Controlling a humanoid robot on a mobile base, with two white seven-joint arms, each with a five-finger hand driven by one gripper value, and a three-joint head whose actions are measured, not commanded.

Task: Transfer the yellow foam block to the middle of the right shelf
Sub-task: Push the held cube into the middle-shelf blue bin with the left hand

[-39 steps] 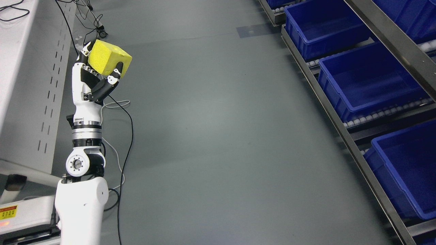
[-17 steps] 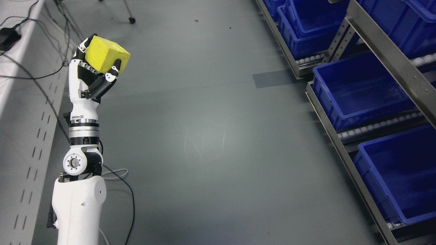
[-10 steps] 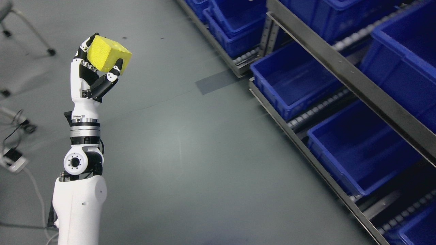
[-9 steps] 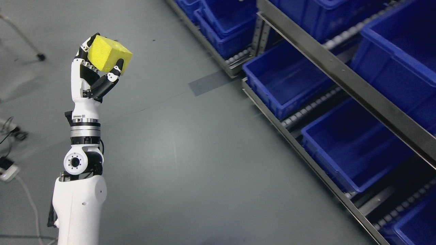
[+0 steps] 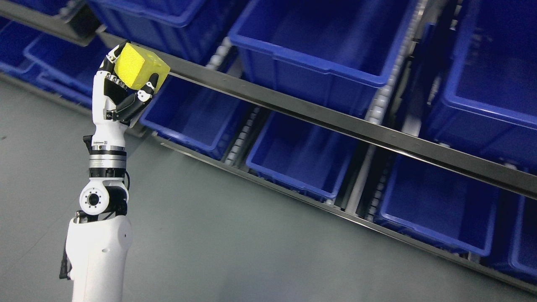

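Blue-bin shelf [image 5: 335, 121] behind hand-held foam block [image 5: 140, 69]

No readable text, label, brand, number or sign anywhere in view

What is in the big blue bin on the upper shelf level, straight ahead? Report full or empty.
Empty as far as visible: the blue bin shows only bare blue inner walls and floor; its top is cropped.

metal shelf [image 5: 335, 121] tiers carry blue bins [image 5: 319, 50].
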